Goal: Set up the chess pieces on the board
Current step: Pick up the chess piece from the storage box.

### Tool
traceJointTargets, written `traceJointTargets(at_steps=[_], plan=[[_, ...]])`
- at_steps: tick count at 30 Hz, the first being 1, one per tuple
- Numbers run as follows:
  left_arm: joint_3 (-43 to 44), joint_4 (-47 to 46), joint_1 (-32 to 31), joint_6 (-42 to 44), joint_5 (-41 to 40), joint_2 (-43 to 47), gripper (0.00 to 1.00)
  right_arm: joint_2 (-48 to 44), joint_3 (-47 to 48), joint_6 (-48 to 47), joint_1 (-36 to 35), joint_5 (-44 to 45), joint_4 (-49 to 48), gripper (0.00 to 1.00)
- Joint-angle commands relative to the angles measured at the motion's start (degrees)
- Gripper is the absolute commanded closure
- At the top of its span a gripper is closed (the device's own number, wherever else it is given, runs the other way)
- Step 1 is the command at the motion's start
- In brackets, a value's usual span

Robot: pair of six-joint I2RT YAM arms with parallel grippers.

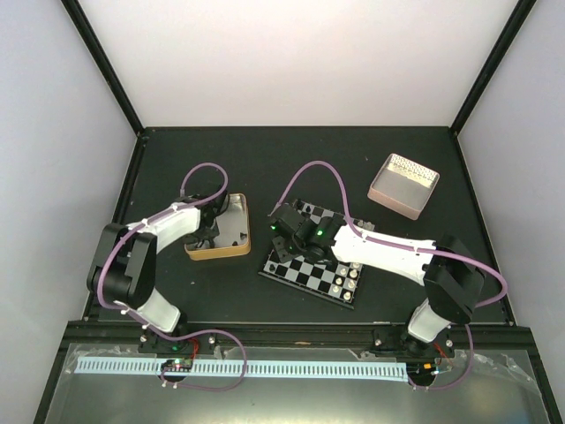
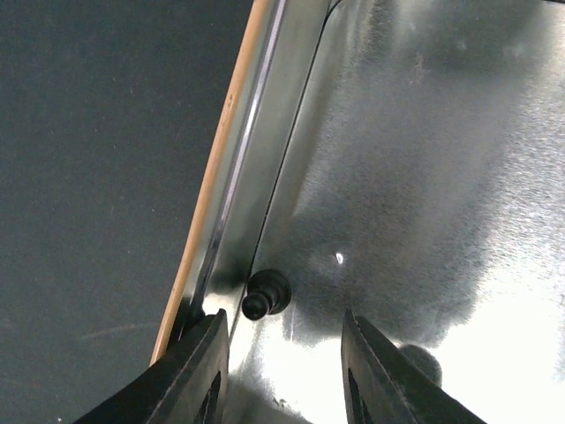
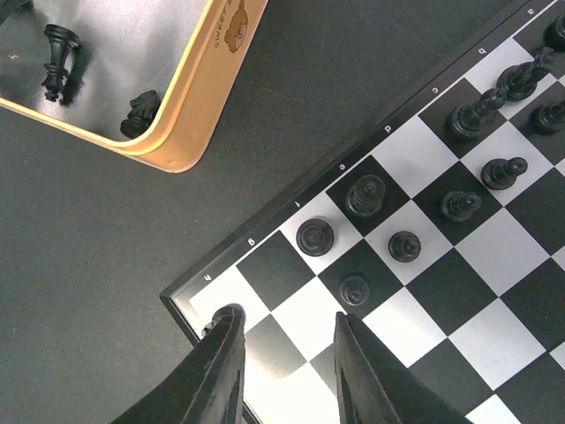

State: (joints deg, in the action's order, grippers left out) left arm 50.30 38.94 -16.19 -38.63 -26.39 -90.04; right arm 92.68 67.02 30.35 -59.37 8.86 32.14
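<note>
The board lies at the table's middle, and its corner shows in the right wrist view. Several black chess pieces stand on its edge rows. My right gripper is open and empty, low over the board's corner squares; in the top view it is at the board's left end. My left gripper is open inside the gold-rimmed tin. A black pawn stands upright against the tin's wall, just ahead of the left finger.
Two more black pieces lie in the tin, left of the board. Small white pieces stand at the board's near right end. A pink box stands at the back right.
</note>
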Motion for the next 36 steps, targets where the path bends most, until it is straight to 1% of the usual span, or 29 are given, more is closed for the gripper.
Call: traceJointTargets(at_steps=[1, 8, 16, 24, 36], plan=[[2.1, -1.5, 0.7, 0.3, -2.6, -1.5, 0.64, -1.5, -0.1, -0.2, 0.3, 0.2, -0.6, 0.7], [2.0, -2.8, 1.3, 0.9, -2.3, -3.3, 0.67, -1.0, 0.3, 0.1, 0.4, 0.1, 0.0, 0.71], [1.9, -3.9, 1.4, 2.2, -1.9, -3.4, 0.76, -0.9, 0.5, 0.5, 0.4, 0.2, 0.5, 0.72], [1.3, -7.5, 1.6, 3.5, -1.8, -2.5, 0.78, -0.8, 0.6, 0.7, 0.4, 0.2, 0.6, 0.72], [1.1, -8.4, 3.1, 2.3, -1.0, -4.2, 0.82, -1.0, 0.4, 0.9, 0.4, 0.2, 1.2, 0.75]])
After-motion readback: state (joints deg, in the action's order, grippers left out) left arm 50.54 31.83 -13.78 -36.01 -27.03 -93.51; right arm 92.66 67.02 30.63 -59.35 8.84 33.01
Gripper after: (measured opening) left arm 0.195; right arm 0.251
